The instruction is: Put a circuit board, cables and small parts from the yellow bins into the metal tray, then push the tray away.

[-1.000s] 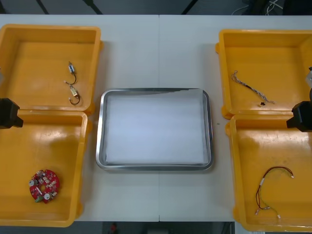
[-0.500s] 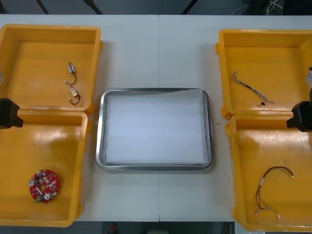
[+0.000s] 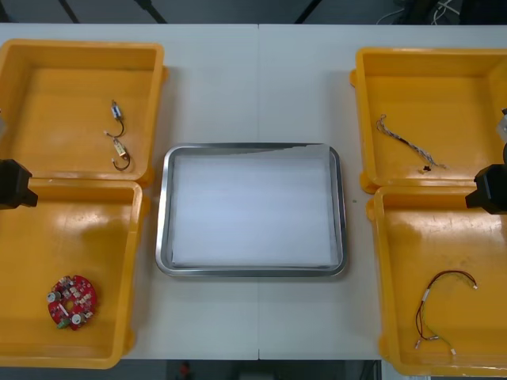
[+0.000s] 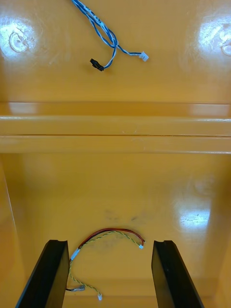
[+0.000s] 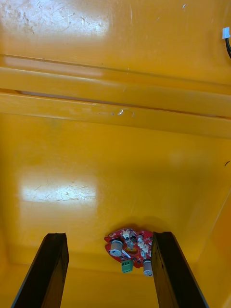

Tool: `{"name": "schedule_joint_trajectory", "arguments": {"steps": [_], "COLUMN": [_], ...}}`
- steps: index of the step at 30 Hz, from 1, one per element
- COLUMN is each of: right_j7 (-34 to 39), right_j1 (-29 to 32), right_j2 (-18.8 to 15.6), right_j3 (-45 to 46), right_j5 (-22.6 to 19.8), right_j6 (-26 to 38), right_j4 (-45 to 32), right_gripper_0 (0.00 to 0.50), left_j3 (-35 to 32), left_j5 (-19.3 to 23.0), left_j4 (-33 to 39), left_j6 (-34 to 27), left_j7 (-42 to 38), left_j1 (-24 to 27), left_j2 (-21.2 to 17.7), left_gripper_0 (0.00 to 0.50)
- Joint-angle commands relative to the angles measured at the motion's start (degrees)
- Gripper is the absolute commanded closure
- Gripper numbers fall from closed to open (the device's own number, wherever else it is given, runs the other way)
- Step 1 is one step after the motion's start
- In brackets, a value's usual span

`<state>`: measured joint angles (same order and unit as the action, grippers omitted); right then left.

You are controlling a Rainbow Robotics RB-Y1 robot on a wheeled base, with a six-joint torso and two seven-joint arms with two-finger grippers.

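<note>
1. The worktop [image 3: 253, 87] carries everything. The tray [image 3: 162, 214] sits in the middle, white inside with nothing in it, so the task looks to be at its start.
2. There are four yellow bins: near left bin [image 3: 32, 237], far left bin [image 3: 47, 95], near right bin [image 3: 451, 229] and far right bin [image 3: 451, 87].
3. The left arm [image 3: 14, 184] hangs at the outer edge, over the wall between the two left bins. The left jaws are wide apart and hold nothing.
4. The right arm [image 3: 491, 188] mirrors it over the wall between the right bins. The right jaws are also wide and empty.
5. The circuit board [image 3: 71, 301] lies in the near left bin, on the robot's side of the left arm.
   - In the left wrist view the board [image 5: 131, 248] sits just ahead between the open jaws, closer to one jaw.
   - It is round, so there is no long axis to match. The left arm is the nearer one, so this is probably the first pick.
6. The red and yellow cable [image 3: 440, 309] is in the near right bin. It lies between the right jaws [image 4: 110, 236], with its long run crossing the gap.
7. The blue and white cable [image 3: 408, 142] is in the far right bin, beyond the wall.
8. The small metal parts [image 3: 119, 142] are in the far left bin.
9. Compared with the earlier frames, nothing has shifted and both arms are parked.
</note>
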<state>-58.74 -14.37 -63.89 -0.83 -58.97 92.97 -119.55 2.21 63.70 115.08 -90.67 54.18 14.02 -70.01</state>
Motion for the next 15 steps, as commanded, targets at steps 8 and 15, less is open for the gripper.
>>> {"name": "schedule_joint_trajectory", "arguments": {"steps": [8, 15], "right_j7": [-0.7, -0.7], "right_j1": [0.7, 0.7], "right_j2": [0.1, 0.1], "right_j3": [1.7, 1.7], "right_j5": [0.1, 0.1], "right_j6": [-0.3, -0.3], "right_j4": [-0.2, -0.2], "right_gripper_0": [0.0, 0.0], "left_j3": [-1.4, -1.4], "left_j5": [-0.5, -0.5], "left_j4": [1.1, 1.1], "left_j6": [0.5, 0.5], "left_j7": [2.6, 2.6], "left_j1": [-0.2, -0.2], "left_j2": [-3.1, -3.1], "left_gripper_0": [0.0, 0.0]}}
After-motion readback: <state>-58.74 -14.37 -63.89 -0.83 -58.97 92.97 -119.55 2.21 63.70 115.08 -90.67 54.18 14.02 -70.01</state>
